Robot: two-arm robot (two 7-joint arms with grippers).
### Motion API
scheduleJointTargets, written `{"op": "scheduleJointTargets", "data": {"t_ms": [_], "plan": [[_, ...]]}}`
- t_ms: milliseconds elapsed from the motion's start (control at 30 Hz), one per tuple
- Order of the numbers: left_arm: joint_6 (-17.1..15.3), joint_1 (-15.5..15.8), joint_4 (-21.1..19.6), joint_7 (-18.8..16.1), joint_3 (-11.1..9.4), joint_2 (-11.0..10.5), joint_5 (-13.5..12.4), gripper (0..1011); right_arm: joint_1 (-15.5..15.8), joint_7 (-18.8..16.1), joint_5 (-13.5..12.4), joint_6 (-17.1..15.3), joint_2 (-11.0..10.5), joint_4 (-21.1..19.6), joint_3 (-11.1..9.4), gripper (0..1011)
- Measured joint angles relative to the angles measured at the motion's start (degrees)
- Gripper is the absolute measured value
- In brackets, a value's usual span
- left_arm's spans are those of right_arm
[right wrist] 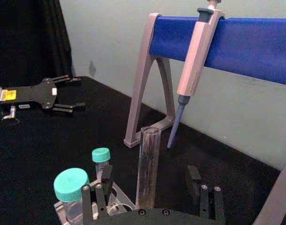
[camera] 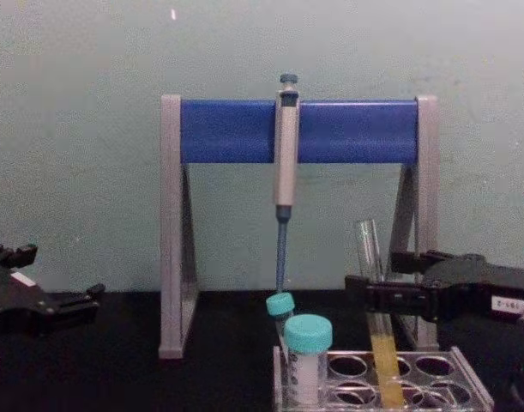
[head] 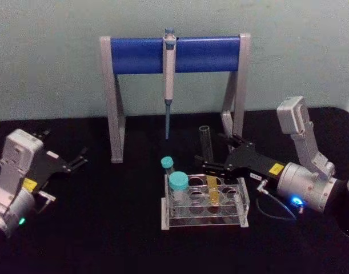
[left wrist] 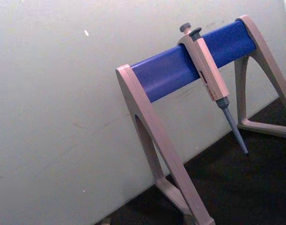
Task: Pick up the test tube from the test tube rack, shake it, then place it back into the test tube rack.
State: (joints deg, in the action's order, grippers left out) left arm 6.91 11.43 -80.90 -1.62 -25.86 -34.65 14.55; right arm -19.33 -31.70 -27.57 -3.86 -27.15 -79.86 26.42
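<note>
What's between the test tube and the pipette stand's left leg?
In the chest view, the hanging pipette and the small teal-capped tube come between the test tube and the stand's left leg.

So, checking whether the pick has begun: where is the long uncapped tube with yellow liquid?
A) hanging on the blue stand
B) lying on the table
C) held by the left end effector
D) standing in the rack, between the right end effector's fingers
D: the test tube stands in the test tube rack, with the right end effector open around it.
</note>
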Motion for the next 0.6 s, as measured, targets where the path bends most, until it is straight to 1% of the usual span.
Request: {"op": "scheduleJointTargets", "data": {"t_ms": [600], "plan": [[0.0, 0.0, 0.0, 0.0, 0.0, 0.0, 0.0, 1001, 0.0, -0.2, 0.0, 0.2, -0.3, 0.0, 0.3, 1000]]}}
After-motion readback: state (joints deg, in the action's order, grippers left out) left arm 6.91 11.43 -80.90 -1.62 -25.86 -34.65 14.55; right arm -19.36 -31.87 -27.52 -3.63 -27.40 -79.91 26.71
